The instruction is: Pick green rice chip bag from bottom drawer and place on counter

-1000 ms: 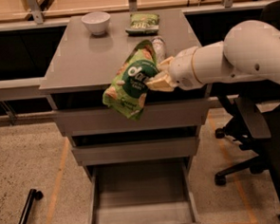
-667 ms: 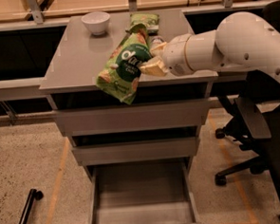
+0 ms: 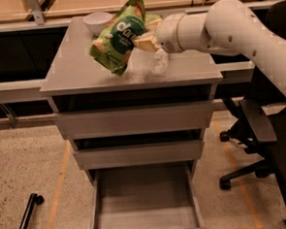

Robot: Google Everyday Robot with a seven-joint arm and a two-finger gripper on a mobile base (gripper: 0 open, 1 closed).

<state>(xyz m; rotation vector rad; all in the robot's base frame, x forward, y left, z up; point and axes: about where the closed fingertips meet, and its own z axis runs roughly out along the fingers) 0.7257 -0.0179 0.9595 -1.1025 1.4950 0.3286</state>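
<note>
My gripper (image 3: pixel 145 40) is shut on the green rice chip bag (image 3: pixel 118 38), a light green wrinkly bag with a dark green round logo. It holds the bag tilted in the air just above the middle of the grey counter (image 3: pixel 77 72). My white arm reaches in from the right. The bottom drawer (image 3: pixel 144 204) is pulled open at the bottom of the cabinet, and its flat grey floor is bare.
A white bowl (image 3: pixel 98 22) stands at the counter's back left. A flat green bag (image 3: pixel 152 21) lies at the back, mostly hidden behind the held bag. Two shut grey drawer fronts (image 3: pixel 136 120) sit above the open drawer. A black office chair (image 3: pixel 263 143) stands at the right.
My gripper has lifted the bag up and back, from in front of the counter's front edge to above the counter top.
</note>
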